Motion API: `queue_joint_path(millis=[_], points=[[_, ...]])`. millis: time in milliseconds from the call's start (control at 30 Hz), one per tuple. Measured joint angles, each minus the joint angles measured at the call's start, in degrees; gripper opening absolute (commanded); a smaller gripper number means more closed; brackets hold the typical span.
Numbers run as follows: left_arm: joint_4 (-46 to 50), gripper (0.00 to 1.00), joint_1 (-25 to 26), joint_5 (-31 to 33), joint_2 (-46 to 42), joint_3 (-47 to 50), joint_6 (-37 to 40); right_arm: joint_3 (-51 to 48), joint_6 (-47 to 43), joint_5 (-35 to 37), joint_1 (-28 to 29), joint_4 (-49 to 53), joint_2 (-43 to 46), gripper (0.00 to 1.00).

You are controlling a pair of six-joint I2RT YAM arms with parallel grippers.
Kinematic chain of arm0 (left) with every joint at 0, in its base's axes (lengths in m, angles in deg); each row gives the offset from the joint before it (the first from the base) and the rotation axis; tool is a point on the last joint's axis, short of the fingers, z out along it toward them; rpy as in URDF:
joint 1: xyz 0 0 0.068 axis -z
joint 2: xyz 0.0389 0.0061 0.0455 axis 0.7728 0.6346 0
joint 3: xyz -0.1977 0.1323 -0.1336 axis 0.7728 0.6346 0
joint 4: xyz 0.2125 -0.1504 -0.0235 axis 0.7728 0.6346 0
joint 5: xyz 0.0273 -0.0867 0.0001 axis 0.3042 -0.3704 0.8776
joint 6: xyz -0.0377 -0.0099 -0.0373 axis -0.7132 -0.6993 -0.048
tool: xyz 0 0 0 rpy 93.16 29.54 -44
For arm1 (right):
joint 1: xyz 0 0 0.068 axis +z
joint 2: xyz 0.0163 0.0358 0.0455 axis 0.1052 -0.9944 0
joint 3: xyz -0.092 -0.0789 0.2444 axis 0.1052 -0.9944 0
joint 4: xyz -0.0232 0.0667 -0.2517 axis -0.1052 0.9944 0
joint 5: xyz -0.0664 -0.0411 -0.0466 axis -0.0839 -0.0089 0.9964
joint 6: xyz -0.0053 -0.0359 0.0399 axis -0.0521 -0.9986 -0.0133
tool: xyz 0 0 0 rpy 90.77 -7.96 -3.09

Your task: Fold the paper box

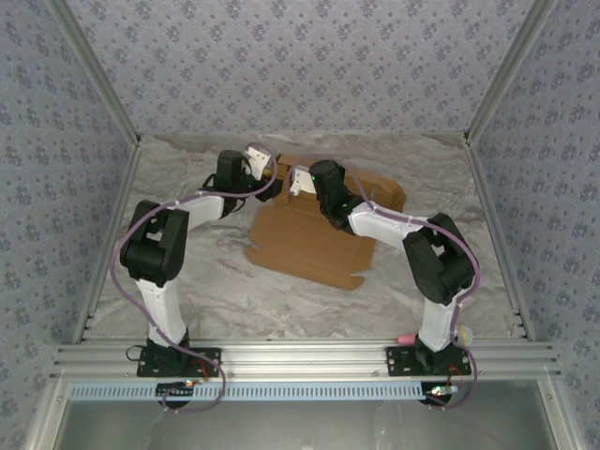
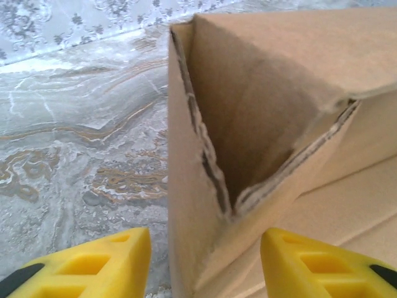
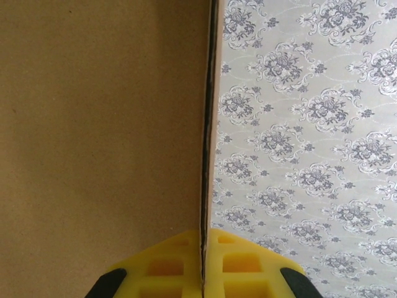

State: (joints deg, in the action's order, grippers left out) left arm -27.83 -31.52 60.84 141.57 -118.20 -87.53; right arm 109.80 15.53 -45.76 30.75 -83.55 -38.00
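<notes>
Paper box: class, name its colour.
The paper box is plain brown, clearest in the top external view.

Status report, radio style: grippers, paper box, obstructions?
Left gripper open, straddling paper box corner. Right gripper shut on its edge. Pink object by right base, clear.

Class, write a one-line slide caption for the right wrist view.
Right pincer shut on the thin edge of a brown panel of the paper box, floral wallpaper behind.
</notes>
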Motion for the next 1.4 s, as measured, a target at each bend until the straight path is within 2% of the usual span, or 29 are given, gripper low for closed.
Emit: queue_joint_path(millis=[233, 500, 900, 1233, 1400], points=[[-1.97, 0.42, 2.01, 8.55, 0.0, 0.61, -2.19, 0.15, 0.17, -0.07, 0.07, 0.02, 0.0, 0.0], [-4.61, 0.32, 4.68, 15.8, 0.0, 1.57, -3.96, 0.26, 0.63, -0.04, 0.09, 0.11, 0.0, 0.02], [-4.22, 0.14, 4.24, 15.41, 0.0, 1.68, -1.88, 0.24, 1.68, -1.6, -0.04, 2.45, 1.16, 0.17], [1.11, 0.1, 2.1, 12.72, 0.0, -0.96, 0.74, 0.22, 1.66, -2.03, -0.61, 3.82, 1.33, 0.19], [3.21, 0.1, 1.9, 12.98, -0.02, -1.95, 0.85, 0.0, 1.68, -1.99, -0.11, 3.78, 1.33, 0.24]])
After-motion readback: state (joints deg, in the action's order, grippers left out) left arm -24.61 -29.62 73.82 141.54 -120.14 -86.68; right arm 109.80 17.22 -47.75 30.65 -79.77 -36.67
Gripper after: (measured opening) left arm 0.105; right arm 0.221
